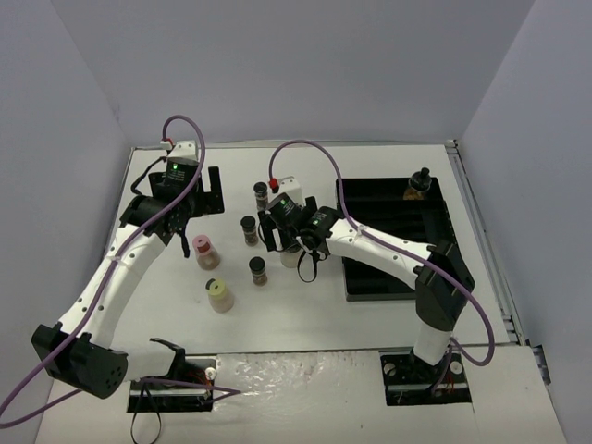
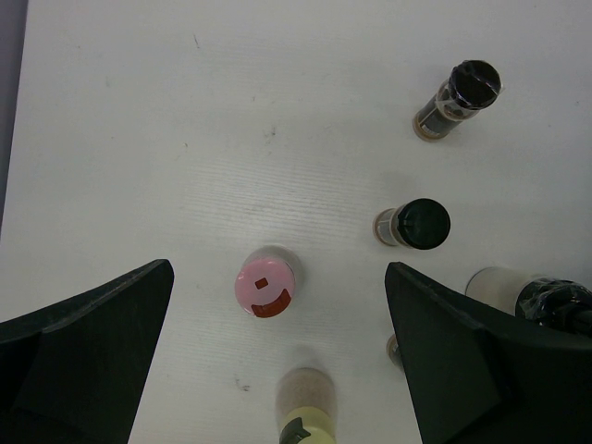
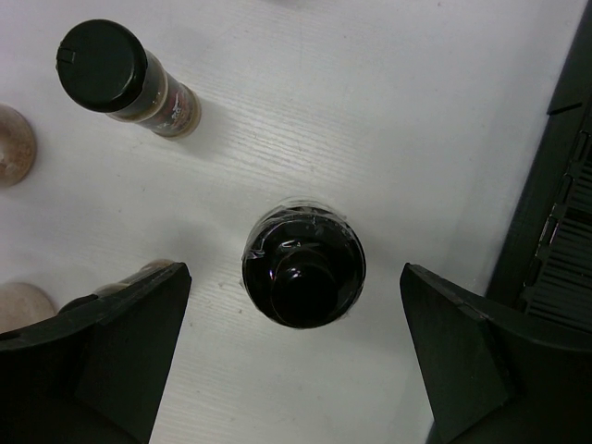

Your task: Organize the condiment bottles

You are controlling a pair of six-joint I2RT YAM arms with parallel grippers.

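From above, six condiment jars stood mid-frame on the white worktop (image 1: pixel 324 324), the pink-capped jar (image 1: pixel 206 250) and the yellow-capped jar (image 1: pixel 220 295) at centre left. A seventh jar (image 1: pixel 418 185) stood in the black tray (image 1: pixel 384 282) at upper right. In the left wrist view the left pincer (image 2: pixel 277 277) gaped wide, the pink-capped jar upright well below its fingers, untouched. In the right wrist view the right pincer (image 3: pixel 296 273) was likewise spread wide around a black-capped jar (image 3: pixel 303 268), which touched neither finger.

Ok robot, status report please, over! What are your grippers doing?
Left gripper open over pink-capped jar. Right gripper open over black-capped jar. One bottle in tray. Other jars close by.
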